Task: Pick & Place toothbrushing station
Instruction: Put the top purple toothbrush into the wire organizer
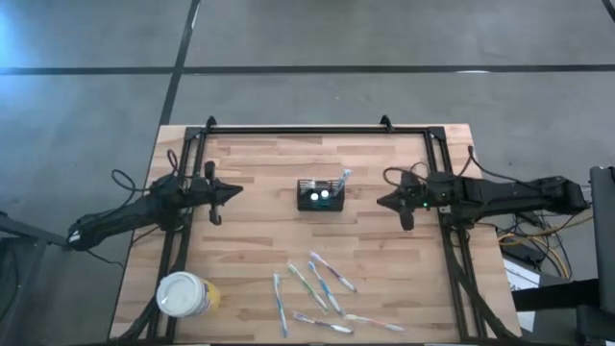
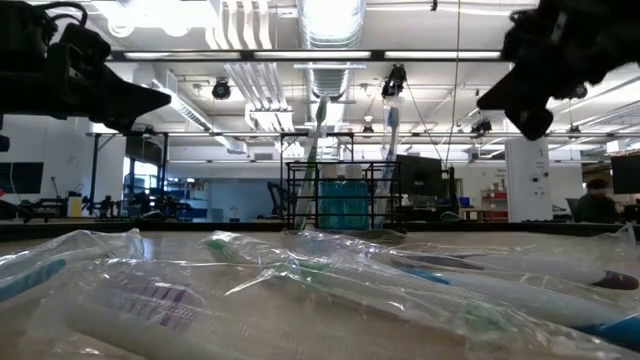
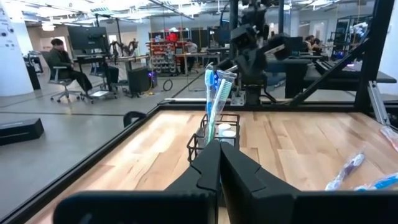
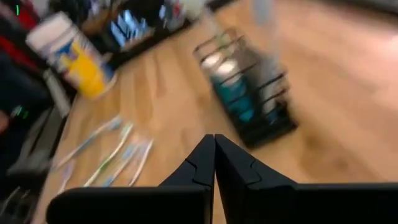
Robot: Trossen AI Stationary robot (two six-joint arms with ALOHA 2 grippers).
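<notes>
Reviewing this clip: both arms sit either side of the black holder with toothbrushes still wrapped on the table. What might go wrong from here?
1. The toothbrushing station is small and light-looking with brushes standing tall in it; a nudge from the shut left gripper or right gripper might tip it.
2. The wrapped toothbrushes lie scattered and partly overlapping, so a pick may drag a neighbour.
3. The white-lidded tub stands at the table's near-left corner; an arm sweep could knock it off.

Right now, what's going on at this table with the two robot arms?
Nothing is being handled. The left gripper and right gripper are both shut and empty, either side of the black toothbrushing station mid-table, which has toothbrushes standing in it. Wrapped toothbrushes and a white-lidded tub lie at the near edge.
</notes>
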